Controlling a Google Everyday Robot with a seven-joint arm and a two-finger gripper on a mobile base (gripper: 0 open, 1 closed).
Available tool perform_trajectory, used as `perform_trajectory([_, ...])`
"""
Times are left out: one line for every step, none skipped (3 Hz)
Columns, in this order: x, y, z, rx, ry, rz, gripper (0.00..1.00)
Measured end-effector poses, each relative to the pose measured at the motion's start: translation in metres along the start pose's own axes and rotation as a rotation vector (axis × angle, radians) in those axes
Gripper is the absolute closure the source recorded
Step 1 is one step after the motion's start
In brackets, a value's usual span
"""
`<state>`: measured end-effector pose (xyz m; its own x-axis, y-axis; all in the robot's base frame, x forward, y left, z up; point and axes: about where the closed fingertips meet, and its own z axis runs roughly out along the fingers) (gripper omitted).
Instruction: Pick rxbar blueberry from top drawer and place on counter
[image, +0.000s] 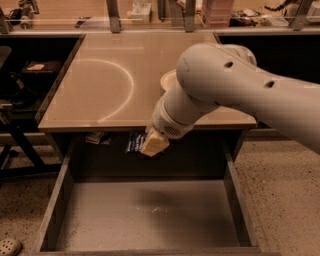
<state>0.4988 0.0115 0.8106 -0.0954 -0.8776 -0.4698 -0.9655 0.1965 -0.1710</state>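
My gripper (148, 145) hangs below the white arm, above the back of the open top drawer (145, 215) and just under the counter's front edge. It is shut on the rxbar blueberry (135, 141), a dark navy wrapper with white lettering that sticks out to the left of the tan fingers (155, 144). The bar is lifted clear of the speckled drawer floor. The tan counter (105, 90) with its pale arc mark lies behind and above the bar.
A white bowl (167, 80) sits on the counter's right half, mostly hidden by my arm (235, 85). The drawer has low brown side walls (55, 200). Dark shelving stands to the left, cluttered items along the far edge.
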Motion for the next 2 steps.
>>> perform_trajectory([-0.020, -0.024, -0.022, 0.022, 0.003, -0.041, 1.00])
perform_trajectory([-0.042, -0.049, -0.027, 0.011, -0.021, -0.069, 1.00])
